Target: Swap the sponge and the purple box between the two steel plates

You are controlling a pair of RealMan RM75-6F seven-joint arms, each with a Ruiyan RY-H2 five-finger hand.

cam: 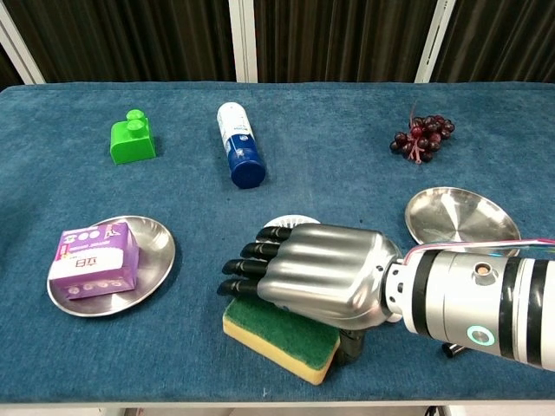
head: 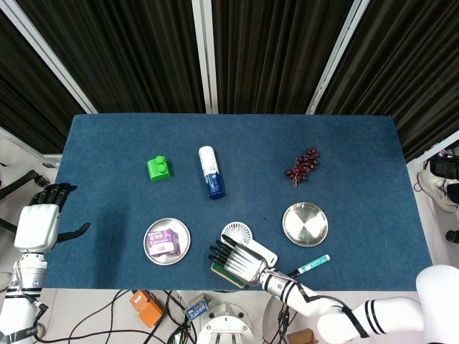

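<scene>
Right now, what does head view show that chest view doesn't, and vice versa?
Only head view: the left hand, open beside the table's left edge, and the whole green marker. Only chest view: the sponge's yellow base under its green top, close up. Both: the right hand over the sponge, the purple box on the left plate, the bare right plate, the green block, the bottle and the grapes.

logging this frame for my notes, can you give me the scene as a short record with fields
sponge: sponge on the cloth near the front edge, on neither plate
purple box: purple box on the left plate
right plate: right plate holds nothing
right hand: right hand over the sponge, fingers extended, grip not clear
left hand: left hand off the table's left edge, holding nothing
other things: green block, blue and white bottle, grapes, white fan, marker
</scene>
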